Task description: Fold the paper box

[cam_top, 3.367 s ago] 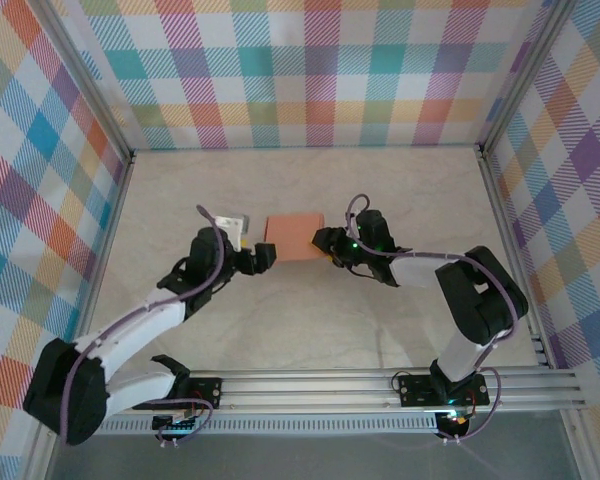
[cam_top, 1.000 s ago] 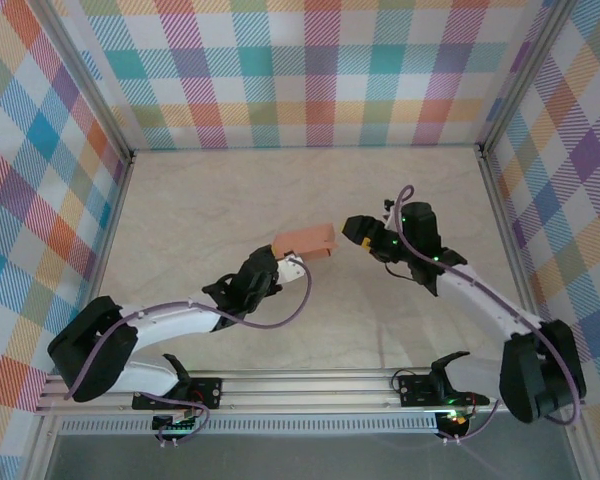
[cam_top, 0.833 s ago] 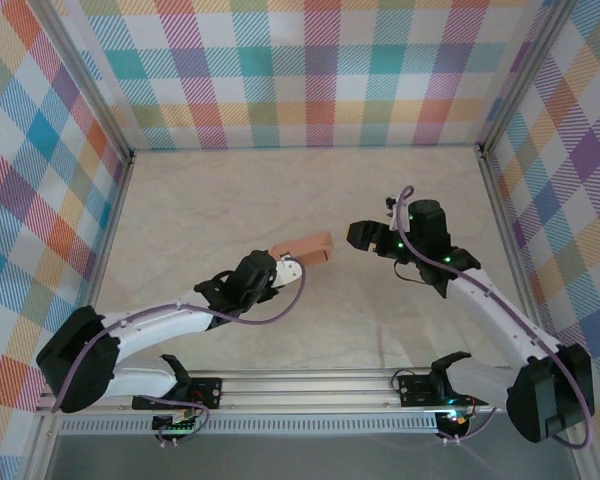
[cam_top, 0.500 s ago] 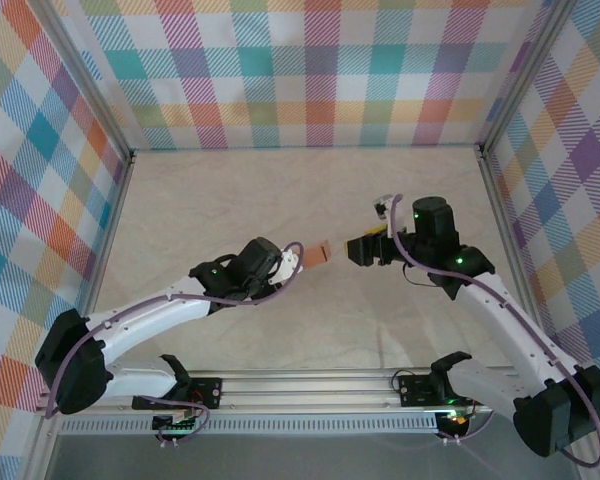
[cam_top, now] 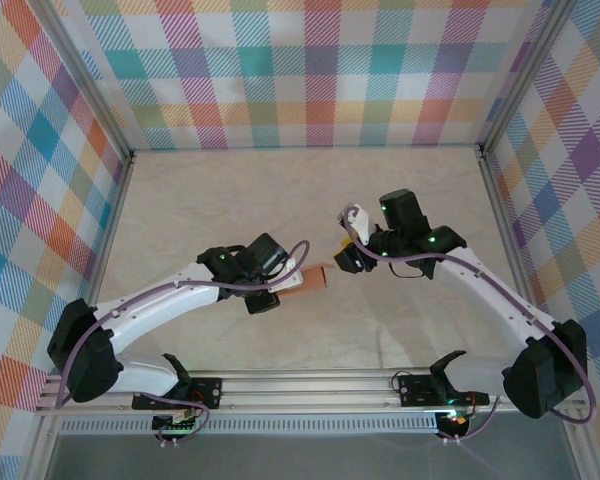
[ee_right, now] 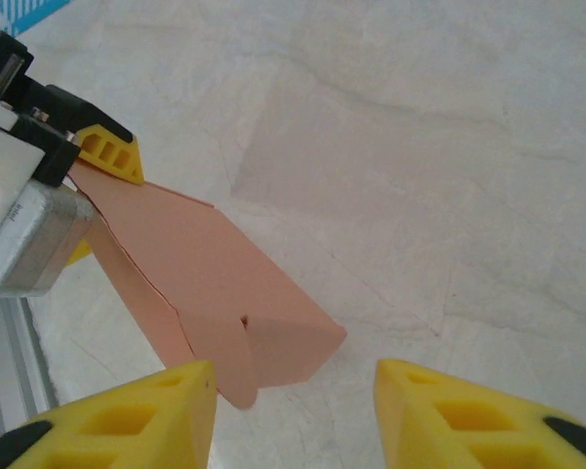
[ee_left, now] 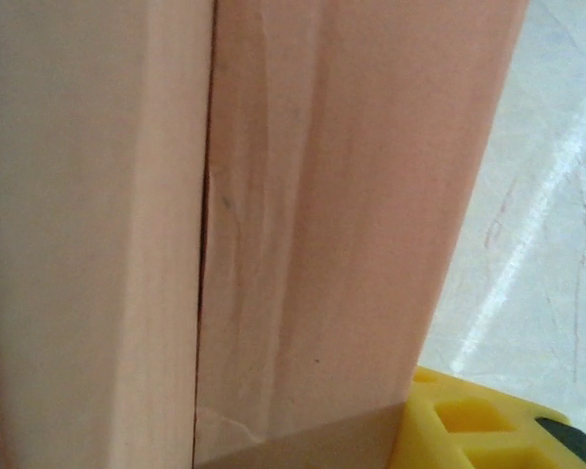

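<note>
Clearly the coming move turns on how the paper box (cam_top: 313, 279) lies from the right hand (cam_top: 345, 260). The left hand (cam_top: 288, 283) pinches one end of the box and holds it off the worktop (cam_top: 280, 190). The box's long axis runs straight out of the left hand, so its free end aims at the right hand. That right hand sits just past the free end, on the far side from the left hand, and its fingers (ee_right: 127, 415) are spread, with nothing between them. We judge the left hand to be the holder and the right hand the one that has to act, since it alone is free and close to the loose end.

From above we get the layout, both arms reaching toward each other with the box as the bridge, but little of the box's shape. The right wrist camera gives us that instead. It shows a sleeve squared off at the free end, with a rounded flap hanging loose near one of the spread fingers, and we cannot tell whether flap and finger touch. The left wrist camera shows the cardboard close up against a yellow finger (ee_left: 469, 425), a seam running lengthwise along it and some creasing beside that seam. We judge that the loose flap is what needs tucking next.
</note>
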`<state>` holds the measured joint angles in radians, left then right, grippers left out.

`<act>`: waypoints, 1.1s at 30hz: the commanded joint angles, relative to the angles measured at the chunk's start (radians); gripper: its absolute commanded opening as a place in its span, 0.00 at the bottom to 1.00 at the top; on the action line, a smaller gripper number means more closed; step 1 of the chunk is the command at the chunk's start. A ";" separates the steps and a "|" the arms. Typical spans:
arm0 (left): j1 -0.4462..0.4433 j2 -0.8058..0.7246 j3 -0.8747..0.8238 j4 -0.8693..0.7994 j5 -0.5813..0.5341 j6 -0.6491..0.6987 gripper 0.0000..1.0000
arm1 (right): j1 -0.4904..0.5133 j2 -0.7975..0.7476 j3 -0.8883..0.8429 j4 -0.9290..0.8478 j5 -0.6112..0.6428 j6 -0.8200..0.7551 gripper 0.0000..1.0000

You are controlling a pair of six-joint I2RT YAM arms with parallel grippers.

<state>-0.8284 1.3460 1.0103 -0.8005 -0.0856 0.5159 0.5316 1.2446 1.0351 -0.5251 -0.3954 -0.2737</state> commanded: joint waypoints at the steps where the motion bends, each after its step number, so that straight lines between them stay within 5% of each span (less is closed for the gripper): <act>1: 0.015 0.025 0.036 -0.052 0.047 0.004 0.44 | 0.027 0.029 0.029 -0.033 -0.047 -0.056 0.36; 12: 0.029 0.070 0.036 -0.046 0.083 0.012 0.44 | 0.079 0.135 0.065 -0.061 -0.065 -0.119 0.32; 15: 0.032 0.079 0.039 -0.052 0.087 0.010 0.44 | 0.082 0.146 0.066 -0.061 -0.052 -0.123 0.21; 22: 0.036 0.097 0.036 -0.049 0.086 0.015 0.43 | 0.086 0.154 0.054 -0.056 0.000 -0.146 0.29; 33: 0.038 0.110 0.029 -0.041 0.083 0.013 0.43 | 0.087 0.188 0.065 -0.090 0.018 -0.187 0.18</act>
<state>-0.8021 1.4384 1.0367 -0.8177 -0.0151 0.5198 0.6106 1.4292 1.0737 -0.5903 -0.3756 -0.4259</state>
